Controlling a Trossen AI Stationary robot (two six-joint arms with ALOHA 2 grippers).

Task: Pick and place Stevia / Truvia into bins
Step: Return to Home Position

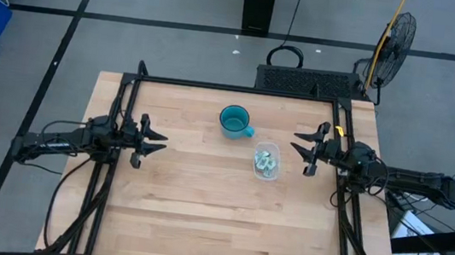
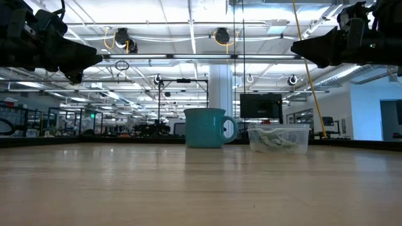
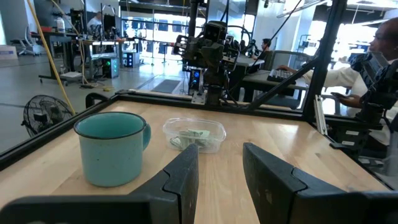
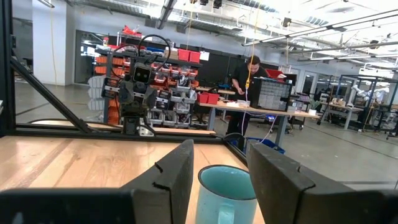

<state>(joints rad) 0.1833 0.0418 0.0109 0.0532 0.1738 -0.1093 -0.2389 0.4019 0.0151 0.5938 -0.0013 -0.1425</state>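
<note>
Packets seem all gathered, which would explain why both arms sit parked clear of the work. Left end effector (image 1: 155, 141) hangs over the left side of the table (image 1: 200, 219), fingers apart, gripping and touching nothing. Toward the middle stands the teal mug (image 1: 233, 121). Just beside it, nearer the right arm, the clear bin (image 1: 254, 160) holds the Stevia packets (image 1: 267, 160). Right end effector (image 1: 300, 150) hovers near the bin, likewise spread and empty.

high: straight down, whole table (image 1: 200, 219) | low: tabletop level | wrists: forward, facing each other | shared: teal mug (image 2: 205, 127)
</note>
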